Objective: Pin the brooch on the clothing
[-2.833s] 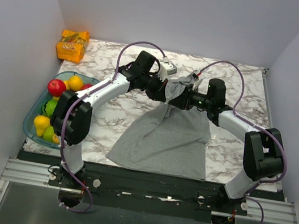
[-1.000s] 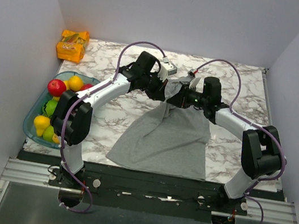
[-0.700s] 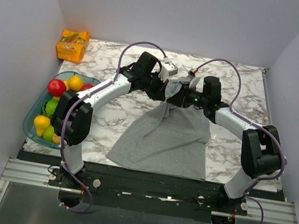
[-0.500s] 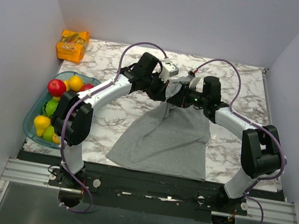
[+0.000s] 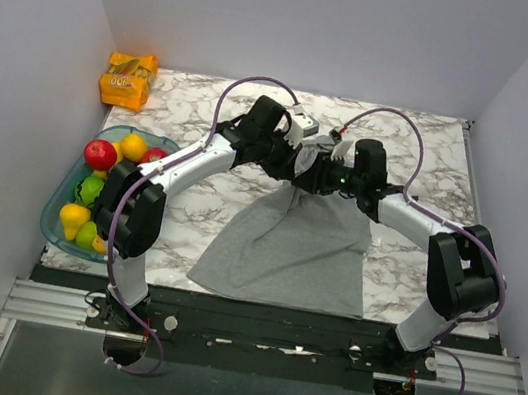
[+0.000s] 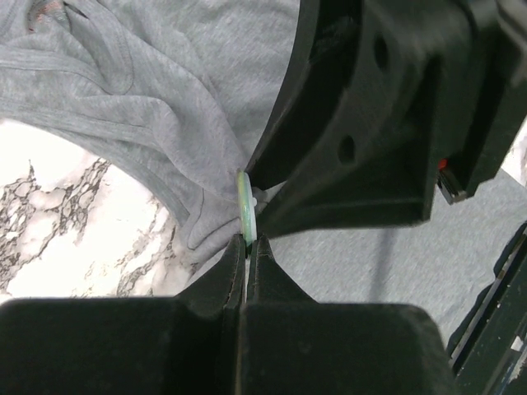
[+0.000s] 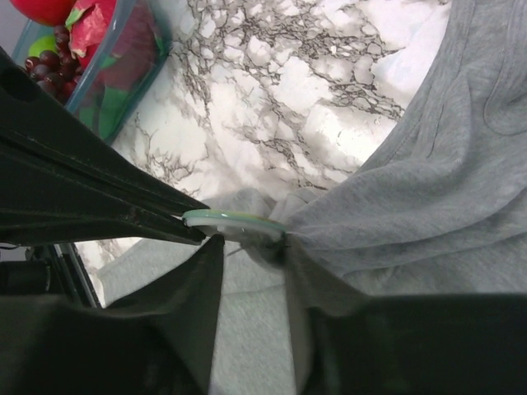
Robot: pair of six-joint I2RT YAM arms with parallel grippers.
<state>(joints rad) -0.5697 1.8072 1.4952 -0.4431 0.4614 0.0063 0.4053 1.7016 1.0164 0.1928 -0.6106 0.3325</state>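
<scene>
The grey clothing lies on the marble table, its upper part pulled up into a peak between the two grippers. My left gripper is shut on the rim of the brooch, which shows edge-on as a thin green-white disc. In the right wrist view the brooch lies flat against a bunched fold of the clothing. My right gripper is opening at that fold just behind the brooch, and cloth drapes over one finger. From above, the left gripper and right gripper meet tip to tip.
A blue-green bowl of fruit stands at the table's left edge and also shows in the right wrist view. An orange packet lies at the back left corner. Walls close in the left, back and right sides.
Both grippers have closed in on each other a little, the right one shifting left and the left arm leaning right. The cloth peak stays between them.
</scene>
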